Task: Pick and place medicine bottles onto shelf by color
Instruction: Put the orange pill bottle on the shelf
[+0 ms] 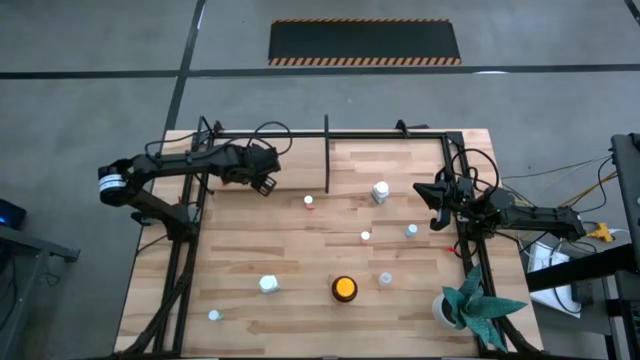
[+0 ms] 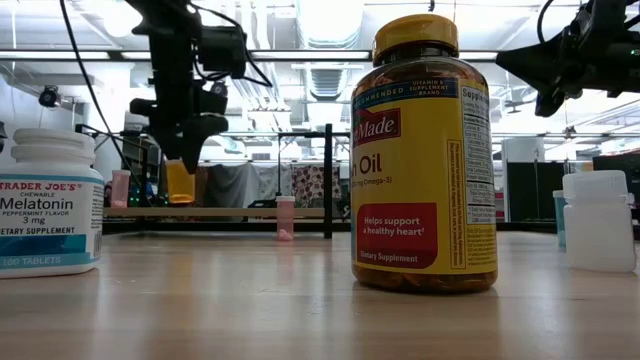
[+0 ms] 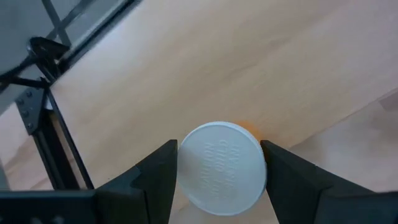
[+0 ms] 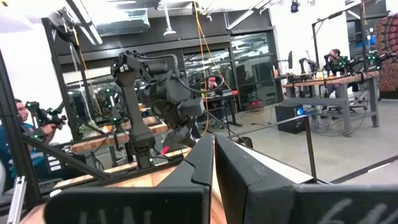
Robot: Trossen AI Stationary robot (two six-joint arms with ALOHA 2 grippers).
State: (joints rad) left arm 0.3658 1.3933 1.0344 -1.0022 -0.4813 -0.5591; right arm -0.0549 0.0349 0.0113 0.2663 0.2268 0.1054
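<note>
I see my left fingers [image 3: 219, 180] gripping one white-capped orange bottle [image 3: 219, 169] upper left over the shelf [image 1: 327, 155], right fingers [image 1: 437, 207] closed empty mid-right, eight bottles on the table [image 1: 300, 260].

Grey concrete floor [image 1: 90, 50], hazard-striped mat [image 1: 365, 42]
</note>
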